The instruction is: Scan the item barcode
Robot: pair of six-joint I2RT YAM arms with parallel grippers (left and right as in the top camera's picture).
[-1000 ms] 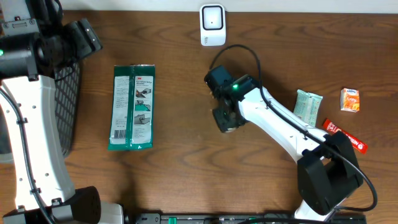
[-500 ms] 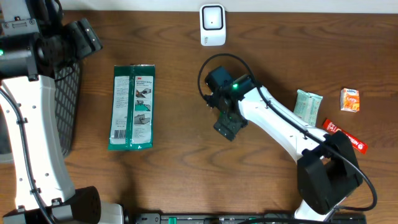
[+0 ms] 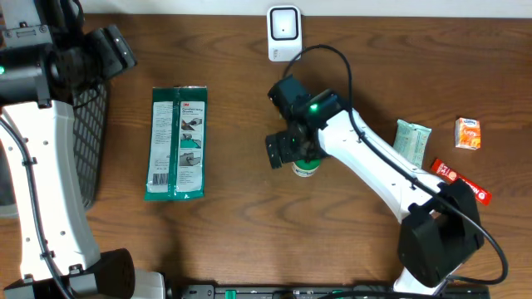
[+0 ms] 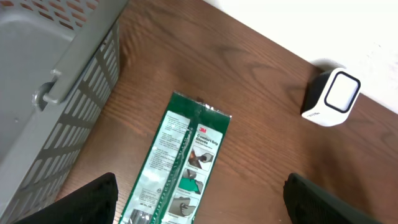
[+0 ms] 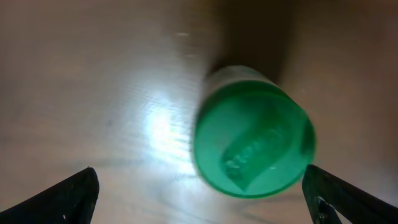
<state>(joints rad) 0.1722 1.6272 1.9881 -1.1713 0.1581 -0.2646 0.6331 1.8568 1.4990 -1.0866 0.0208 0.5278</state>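
Note:
A small container with a round green lid (image 5: 252, 130) stands on the wooden table, seen from above in the right wrist view. My right gripper (image 5: 205, 202) hovers over it, open, with the lid nearer the right fingertip (image 5: 348, 199) and nothing held. From overhead, the container (image 3: 305, 169) sits right under the right gripper (image 3: 284, 151). The white barcode scanner (image 3: 283, 33) stands at the table's back edge. My left gripper (image 4: 202, 205) is open and empty above a flat green packet (image 4: 180, 168).
A grey mesh basket (image 3: 90, 141) lies at the far left under the left arm. The green packet (image 3: 176, 143) lies left of centre. A pale green sachet (image 3: 411, 141), a small orange box (image 3: 468, 133) and a red bar (image 3: 463, 183) lie at the right.
My right gripper has opened and let go of the green-lidded container, which now stands on the table, and the gripper has shifted a little to the left. The left arm has not moved.

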